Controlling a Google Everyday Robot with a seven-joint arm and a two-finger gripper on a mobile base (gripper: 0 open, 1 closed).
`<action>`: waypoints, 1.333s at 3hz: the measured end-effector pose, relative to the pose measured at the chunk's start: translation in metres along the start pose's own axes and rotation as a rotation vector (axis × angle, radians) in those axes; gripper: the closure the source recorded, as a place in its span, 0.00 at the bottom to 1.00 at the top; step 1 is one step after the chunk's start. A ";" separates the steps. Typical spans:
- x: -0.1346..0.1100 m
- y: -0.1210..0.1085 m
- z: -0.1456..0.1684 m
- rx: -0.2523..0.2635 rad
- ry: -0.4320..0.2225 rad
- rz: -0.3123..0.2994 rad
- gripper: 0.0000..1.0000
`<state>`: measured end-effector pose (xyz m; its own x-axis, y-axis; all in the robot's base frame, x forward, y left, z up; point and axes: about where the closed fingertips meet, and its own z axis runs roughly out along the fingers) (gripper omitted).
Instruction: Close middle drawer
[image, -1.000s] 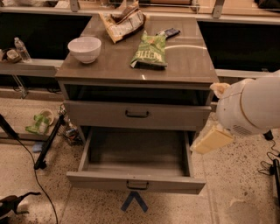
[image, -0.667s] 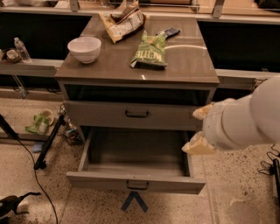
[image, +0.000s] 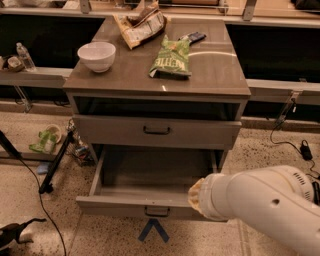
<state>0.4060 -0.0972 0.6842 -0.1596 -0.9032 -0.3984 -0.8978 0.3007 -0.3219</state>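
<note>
The middle drawer is pulled far out of the cabinet, and its empty inside shows. Its flat grey-beige front faces me with a small dark pull at the centre. Above it, the taller top drawer front sits nearly flush. The lowest drawer is the open one. My white arm comes in from the lower right. My gripper shows only as a cream tip at the right end of the open drawer's front, covering that corner.
On the cabinet top are a white bowl, a green chip bag and a tan bag. A blue mark is on the floor in front. Cables and a black stand lie to the left, and a plug to the right.
My arm has swung left and down, from beside the cabinet's right side to the front right corner of the open drawer. The drawer is as far out as before.
</note>
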 end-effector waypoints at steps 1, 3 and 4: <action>0.002 0.002 0.004 0.009 -0.002 -0.002 1.00; 0.042 0.008 0.105 -0.071 -0.027 0.095 1.00; 0.060 0.017 0.144 -0.111 -0.017 0.104 1.00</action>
<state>0.4402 -0.1020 0.5310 -0.2479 -0.8636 -0.4390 -0.9168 0.3556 -0.1818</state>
